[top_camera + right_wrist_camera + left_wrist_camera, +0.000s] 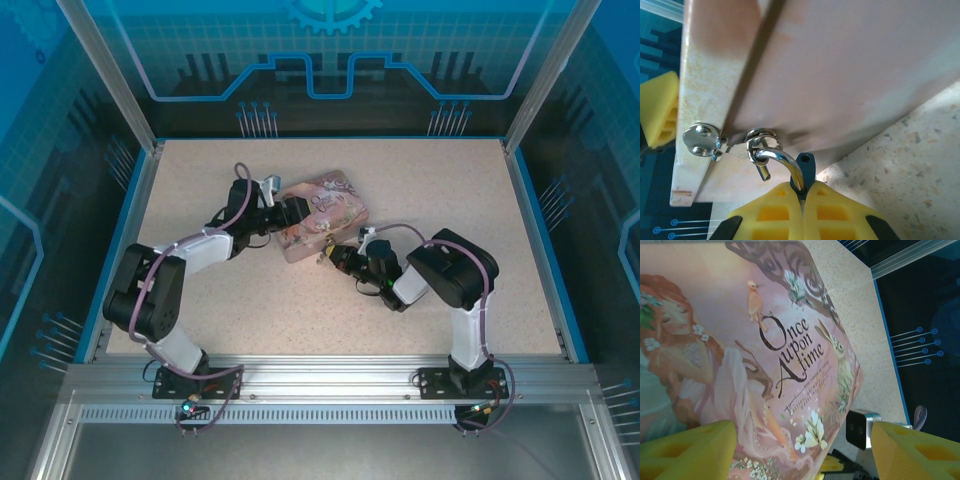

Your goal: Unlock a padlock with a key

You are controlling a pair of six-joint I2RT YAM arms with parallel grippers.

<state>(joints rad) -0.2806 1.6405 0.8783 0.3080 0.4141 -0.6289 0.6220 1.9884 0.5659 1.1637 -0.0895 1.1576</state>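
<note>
The right gripper (802,192) is pinched fully shut on the key (806,168), whose dark head pokes out just beside the shackle of the padlock (784,159). That shackle hangs through the hasp ring (760,136) on the pink tin (850,70); the lock body is hidden. The left gripper (802,432) stands wide above the tin, contact unclear. Best to twist the key about its own axis, without dragging the tin across the tabletop (910,165).

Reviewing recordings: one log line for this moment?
left tool open above tin | right tool shut on key | padlock shackle in hasp
</note>
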